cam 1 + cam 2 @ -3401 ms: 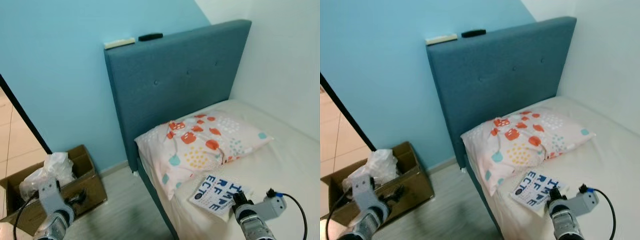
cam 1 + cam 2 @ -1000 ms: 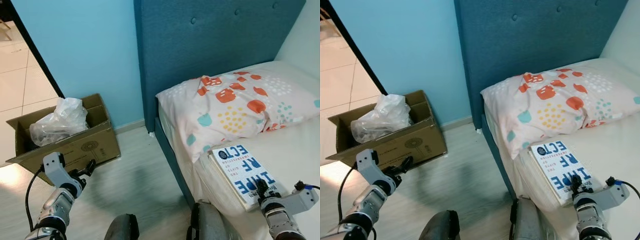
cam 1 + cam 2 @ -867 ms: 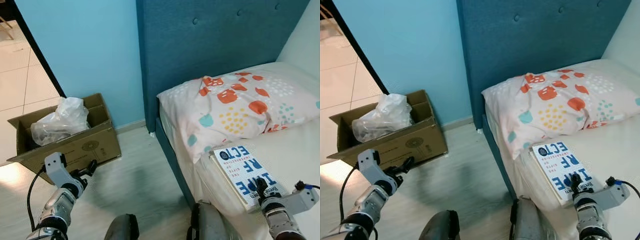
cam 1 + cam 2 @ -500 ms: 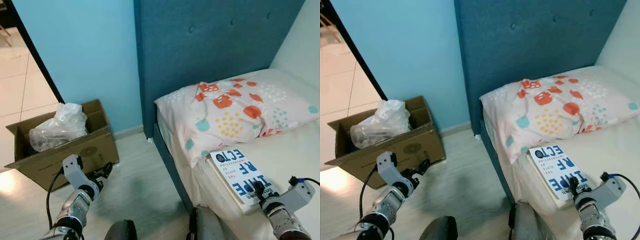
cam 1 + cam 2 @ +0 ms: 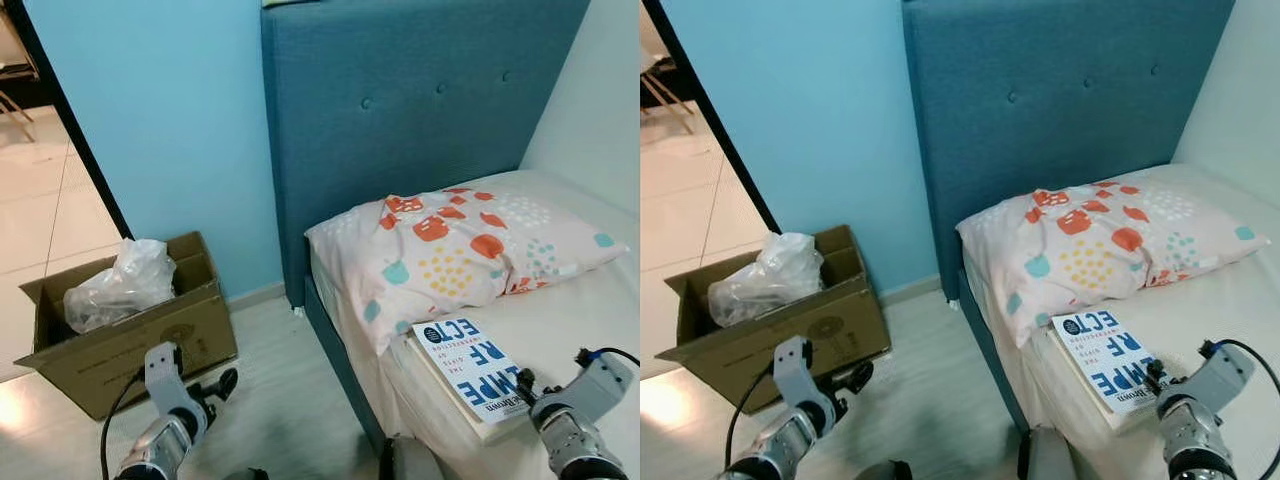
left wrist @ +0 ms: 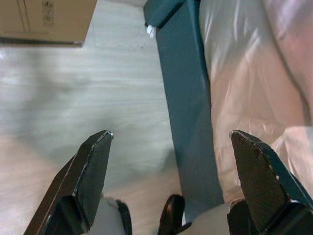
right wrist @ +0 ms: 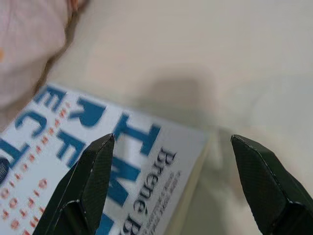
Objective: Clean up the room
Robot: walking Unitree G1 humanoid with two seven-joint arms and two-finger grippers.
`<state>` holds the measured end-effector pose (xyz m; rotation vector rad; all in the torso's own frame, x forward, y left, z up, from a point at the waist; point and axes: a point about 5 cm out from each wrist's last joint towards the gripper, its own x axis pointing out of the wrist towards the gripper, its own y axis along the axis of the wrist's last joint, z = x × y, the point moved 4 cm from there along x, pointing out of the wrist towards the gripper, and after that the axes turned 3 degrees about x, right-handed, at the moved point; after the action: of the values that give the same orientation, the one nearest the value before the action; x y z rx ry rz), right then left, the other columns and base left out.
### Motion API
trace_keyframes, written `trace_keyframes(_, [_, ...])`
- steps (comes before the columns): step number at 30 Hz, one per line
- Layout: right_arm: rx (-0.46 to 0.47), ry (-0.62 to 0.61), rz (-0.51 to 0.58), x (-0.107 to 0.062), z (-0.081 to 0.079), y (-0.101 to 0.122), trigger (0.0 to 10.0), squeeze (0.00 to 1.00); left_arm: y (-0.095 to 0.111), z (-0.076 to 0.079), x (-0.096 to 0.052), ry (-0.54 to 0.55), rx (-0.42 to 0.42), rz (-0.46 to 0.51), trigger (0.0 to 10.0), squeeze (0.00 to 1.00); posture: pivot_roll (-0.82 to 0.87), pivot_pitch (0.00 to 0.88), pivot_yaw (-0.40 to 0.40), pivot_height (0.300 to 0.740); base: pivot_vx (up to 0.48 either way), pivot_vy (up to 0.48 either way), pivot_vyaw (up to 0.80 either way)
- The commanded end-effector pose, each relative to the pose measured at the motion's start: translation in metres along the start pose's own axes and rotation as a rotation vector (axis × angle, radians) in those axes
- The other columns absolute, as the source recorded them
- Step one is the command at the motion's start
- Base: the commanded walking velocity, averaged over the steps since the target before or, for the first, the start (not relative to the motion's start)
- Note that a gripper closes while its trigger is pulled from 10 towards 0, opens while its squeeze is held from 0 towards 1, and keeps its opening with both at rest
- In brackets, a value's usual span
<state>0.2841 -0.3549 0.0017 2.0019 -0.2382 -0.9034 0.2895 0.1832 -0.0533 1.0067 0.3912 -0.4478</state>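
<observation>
A white book with blue lettering (image 5: pixel 470 363) lies flat on the cream mattress (image 5: pixel 600 310), near the bed's edge and just in front of the patterned pillow (image 5: pixel 455 245). My right gripper (image 7: pixel 171 186) hovers low over the book's near corner, open, its black fingers (image 7: pixel 93 181) spread wide with nothing between them. The right arm (image 5: pixel 570 425) shows at the lower right. My left gripper (image 6: pixel 171 186) hangs open above the wooden floor beside the bed frame (image 6: pixel 188 127), holding nothing. The left arm (image 5: pixel 175 420) is at the lower left.
An open cardboard box (image 5: pixel 120 330) with a crumpled clear plastic bag (image 5: pixel 120 285) stands on the floor against the blue wall. The tall teal headboard (image 5: pixel 400 130) rises behind the pillow. A doorway onto a tiled floor (image 5: pixel 40 215) lies to the left.
The camera has tilted up, so the whole scene sits lower in view. My left arm has swung inward, away from the box. The right gripper stays by the book's corner.
</observation>
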Motion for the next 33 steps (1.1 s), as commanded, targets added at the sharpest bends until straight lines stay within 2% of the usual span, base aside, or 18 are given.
trace_keyframes(1, [0.033,0.087,0.081,0.001,-0.021,0.016,10.0,0.0,-0.013,-0.003,-0.003,0.018,0.0,-0.05,10.0,0.0,-0.03,0.0,0.019,0.606,0.0,0.0,0.0])
trace_keyframes(2, [0.035,0.093,0.086,0.001,-0.023,0.017,10.0,0.0,-0.014,-0.003,-0.003,0.018,0.0,-0.051,10.0,0.0,-0.03,0.0,0.019,0.606,0.0,0.0,0.0])
trace_keyframes(3, [0.052,0.234,0.128,-0.003,-0.048,0.021,10.0,0.0,-0.016,-0.004,-0.004,0.028,0.003,-0.059,10.0,0.0,-0.03,0.0,0.026,0.606,0.0,0.0,0.0])
trace_keyframes(4, [0.052,0.234,0.128,-0.003,-0.048,0.021,10.0,0.0,-0.016,-0.004,-0.004,0.028,0.003,-0.059,10.0,0.0,-0.03,0.0,0.026,0.606,0.0,0.0,0.0])
trace_keyframes(5, [0.063,0.378,0.152,-0.009,-0.075,0.021,10.0,0.0,-0.018,-0.005,-0.004,0.039,0.009,-0.065,10.0,0.0,-0.03,0.0,0.025,0.611,0.0,0.0,0.0])
trace_keyframes(8, [0.067,0.61,0.128,-0.025,-0.122,0.001,10.0,0.0,-0.003,0.001,0.004,0.081,-0.047,-0.004,10.0,0.0,-0.03,0.0,0.018,0.625,0.0,0.0,0.0])
trace_keyframes(10, [0.056,0.634,0.107,-0.028,-0.128,-0.007,10.0,0.0,0.005,0.005,0.007,0.083,-0.081,0.027,10.0,0.0,-0.03,0.0,0.018,0.63,0.0,0.0,0.0])
trace_keyframes(13, [0.008,0.697,-0.015,-0.038,-0.144,-0.051,10.0,0.0,0.034,0.039,0.022,-0.008,-0.014,0.101,10.0,0.0,-0.01,0.0,0.004,0.644,0.0,0.0,0.0])
trace_keyframes(15, [-0.008,0.701,-0.043,-0.04,-0.146,-0.06,10.0,0.0,0.039,0.045,0.025,-0.023,0.007,0.111,10.0,0.0,-0.01,0.0,0.004,0.649,0.0,0.0,0.0])
trace_keyframes(16, [-0.063,0.694,-0.145,-0.046,-0.145,-0.094,10.0,0.0,0.044,0.05,0.027,-0.019,0.043,0.109,10.0,0.0,0.0,0.0,0.002,0.658,0.0,0.0,0.0])
trace_keyframes(19, [-0.09,0.694,-0.186,-0.05,-0.144,-0.107,10.0,0.0,0.044,0.05,0.028,-0.012,0.063,0.103,10.0,0.0,0.0,0.0,0.002,0.663,0.0,0.0,0.0])
trace_keyframes(22, [-0.211,0.696,-0.31,-0.064,-0.137,-0.148,10.0,0.0,0.023,0.036,0.023,0.044,0.178,0.01,10.0,0.0,0.01,0.0,0.005,0.677,0.0,0.0,0.0])
trace_keyframes(23, [-0.211,0.696,-0.31,-0.064,-0.137,-0.148,10.0,0.0,0.023,0.036,0.023,0.044,0.178,0.01,10.0,0.0,0.01,0.0,0.005,0.677,0.0,0.0,0.0])
trace_keyframes(25, [-0.295,0.724,-0.405,-0.079,-0.128,-0.178,10.0,0.0,-0.008,0.015,0.012,0.12,0.253,-0.104,10.0,0.0,0.01,0.0,0.004,0.687,0.0,0.0,0.0])
trace_keyframes(27, [-0.32,0.731,-0.442,-0.085,-0.123,-0.189,10.0,0.0,-0.022,0.004,0.006,0.156,0.284,-0.156,10.0,0.0,0.01,0.0,0.004,0.692,0.0,0.0,0.0])
trace_keyframes(29, [-0.382,0.73,-0.5,-0.093,-0.113,-0.204,10.0,0.0,-0.049,-0.017,-0.01,0.224,0.302,-0.251,10.0,0.0,0.01,0.0,0.007,0.701,0.0,0.0,0.0])
trace_keyframes(30, [-0.382,0.73,-0.5,-0.093,-0.113,-0.204,10.0,0.0,-0.049,-0.017,-0.01,0.224,0.302,-0.251,10.0,0.0,0.01,0.0,0.007,0.701,0.0,0.0,0.0])
trace_keyframes(33, [-0.482,0.717,-0.564,-0.101,-0.098,-0.221,10.0,0.0,-0.074,-0.04,-0.03,0.299,0.291,-0.337,10.0,0.0,0.0,0.0,0.005,0.715,0.0,0.0,0.0])
